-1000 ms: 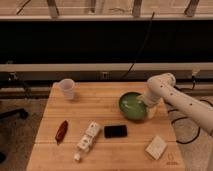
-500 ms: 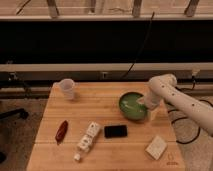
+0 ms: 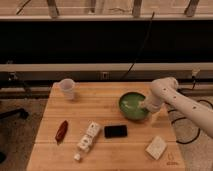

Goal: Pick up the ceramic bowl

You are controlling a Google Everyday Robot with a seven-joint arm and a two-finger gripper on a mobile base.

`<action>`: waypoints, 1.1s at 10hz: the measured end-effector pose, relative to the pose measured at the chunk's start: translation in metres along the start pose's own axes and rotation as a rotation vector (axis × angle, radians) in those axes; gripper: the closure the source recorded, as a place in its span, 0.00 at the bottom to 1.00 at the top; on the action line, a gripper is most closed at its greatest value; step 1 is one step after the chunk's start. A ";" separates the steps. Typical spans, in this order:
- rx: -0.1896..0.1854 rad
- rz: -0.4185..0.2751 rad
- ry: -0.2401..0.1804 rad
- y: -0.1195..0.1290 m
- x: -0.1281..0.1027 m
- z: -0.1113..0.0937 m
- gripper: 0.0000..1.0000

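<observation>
Hand (image 3: 145, 106) sits at rim of ceramic bowl (image 3: 129, 103).

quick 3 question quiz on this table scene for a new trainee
1. True or false: the gripper is at the ceramic bowl's right rim, as the camera sees it.
2. Which lies nearest the black phone? A) white cup B) white bottle C) red object
3. Fill in: the white cup stands near the wooden table's far ____ corner.
Key: 1 true; 2 B; 3 left.

No legible text; gripper (image 3: 145, 106) at ceramic bowl (image 3: 128, 105) rim
</observation>
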 end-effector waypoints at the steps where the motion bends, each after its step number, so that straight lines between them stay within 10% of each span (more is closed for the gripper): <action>1: -0.004 -0.009 -0.001 0.002 -0.001 0.002 0.63; 5: -0.014 -0.041 0.008 0.006 -0.005 0.005 0.98; 11: -0.011 -0.051 0.025 -0.005 -0.003 -0.011 1.00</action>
